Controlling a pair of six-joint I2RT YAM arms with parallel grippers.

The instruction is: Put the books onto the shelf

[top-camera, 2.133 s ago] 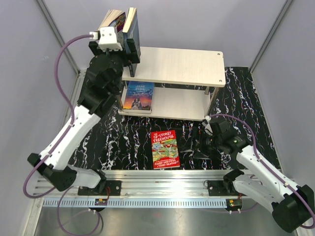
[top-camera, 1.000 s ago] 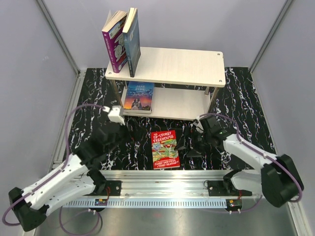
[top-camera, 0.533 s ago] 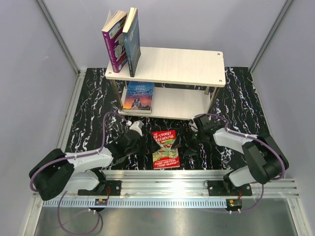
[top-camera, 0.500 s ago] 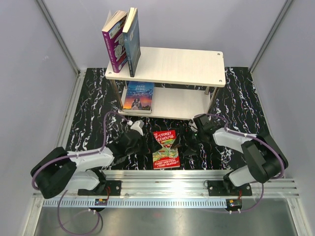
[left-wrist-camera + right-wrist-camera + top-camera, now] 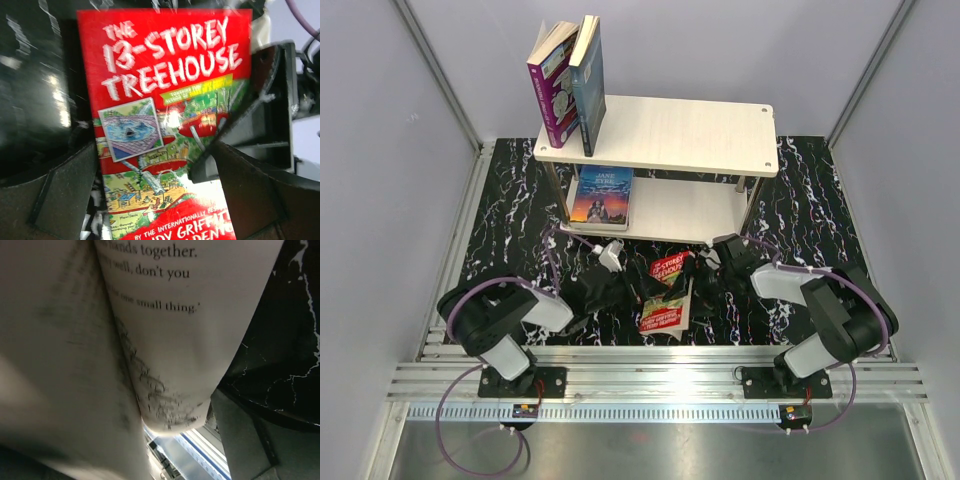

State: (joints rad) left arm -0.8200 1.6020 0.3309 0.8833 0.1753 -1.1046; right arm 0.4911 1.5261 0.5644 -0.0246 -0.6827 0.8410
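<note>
Working the red Treehouse book (image 5: 663,305): lying on the tabletop (image 5: 510,220) just in front of the shelf (image 5: 690,135), between both hands, right edge lifting, cover bowing.

Seeing the left hand (image 5: 636,290) spread wide at the book's left edge. Fingers (image 5: 60,195) straddling the cover in the wrist view, not visibly clamping anything.

Seeing the right hand (image 5: 702,272) at the book's right edge, nosing into loose pages (image 5: 200,315). Only one finger (image 5: 250,440) showing there, but gaping, not pinching paper.

Judging the step: getting a solid grip on the only book seen off the shelf. Doing it well:
- Avoiding a pinch on a few pages only, risking tearing or the book fanning open.
- Getting one finger under the whole block and the other on the cover, closing near the spine.
- Bracing the opposite edge with the left hand, stopping any sliding.
- Lifting level, keeping the covers shut.

Aiming for free board. Noting the purple book (image 5: 548,95) and dark teal book (image 5: 588,85) leaning together at the top board's left end, Jane Eyre (image 5: 601,195) lying flat on the lower board's left. Steering clear of the leaning pair, probably tippy.
</note>
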